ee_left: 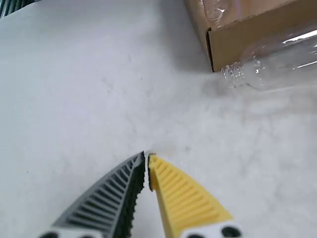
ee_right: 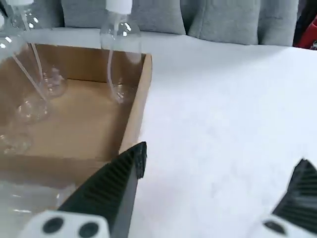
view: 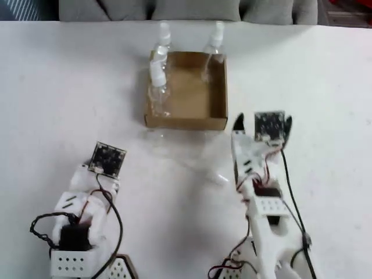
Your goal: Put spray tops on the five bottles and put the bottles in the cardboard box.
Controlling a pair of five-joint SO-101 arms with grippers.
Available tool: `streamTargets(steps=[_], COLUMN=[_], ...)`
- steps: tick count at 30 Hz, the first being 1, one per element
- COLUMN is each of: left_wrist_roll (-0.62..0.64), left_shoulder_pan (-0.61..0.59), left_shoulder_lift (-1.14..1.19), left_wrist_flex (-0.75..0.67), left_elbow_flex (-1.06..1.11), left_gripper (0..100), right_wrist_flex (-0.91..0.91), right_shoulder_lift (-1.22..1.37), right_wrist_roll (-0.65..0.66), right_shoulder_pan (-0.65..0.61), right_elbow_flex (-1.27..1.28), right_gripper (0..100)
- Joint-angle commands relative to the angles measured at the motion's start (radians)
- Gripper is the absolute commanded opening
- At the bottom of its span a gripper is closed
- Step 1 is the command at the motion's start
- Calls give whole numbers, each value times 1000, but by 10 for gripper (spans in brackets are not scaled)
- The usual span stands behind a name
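Bottles (view: 158, 96) with spray tops are standing upright in the box (view: 186, 122), along its left and far sides. One more bottle (ee_left: 277, 54) is lying on its side on the table (view: 70, 87), just in front of the box's near wall. Its bare threaded neck is sitting by the box's near left corner. The left gripper (ee_left: 147, 156) is pointing down at the table, apart from that neck, with its grey and yellow fingers pressing together on nothing. The right gripper (ee_right: 223, 158) is sitting just beside the box's near right corner, its black fingers spreading wide apart over bare table
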Motion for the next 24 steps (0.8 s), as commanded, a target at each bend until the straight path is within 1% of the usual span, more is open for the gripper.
streamTargets(steps=[1, 3, 5, 9, 10, 13, 16, 21, 23, 24], left_wrist_roll=[-5, -3, -3, -3, -3, -5, -6, -8, -8, -8], left_shoulder_pan=[7, 7, 7, 7, 7, 7, 7, 7, 7, 7], left_shoulder_lift=[-1, -1, -1, -1, -1, -1, -1, -1, -1, -1], left_wrist_flex=[-29, -29, -29, -29, -29, -29, -29, -29, -29, -29], left_elbow_flex=[-2, -2, -2, -2, -2, -2, -2, -2, -2, -2], left_gripper=[23, 23, 23, 23, 23, 23, 23, 23, 23, 23], right_wrist_flex=[7, 22, 82, 274, 321, 486, 673, 1147, 1280, 1316], right_shoulder_lift=[-113, -160, -206, -309, -338, -441, -562, -720, -750, -754], right_wrist_roll=[3, 5, 6, 11, 12, 12, 32, 219, 272, 295], right_shoulder_pan=[45, 67, 93, 154, 163, 185, 177, 114, 51, 22], right_elbow_flex=[87, 140, 160, 157, 157, 155, 140, -29, -101, -126], right_gripper=[362, 304, 218, 34, 7, 44, 26, 17, 18, 18])
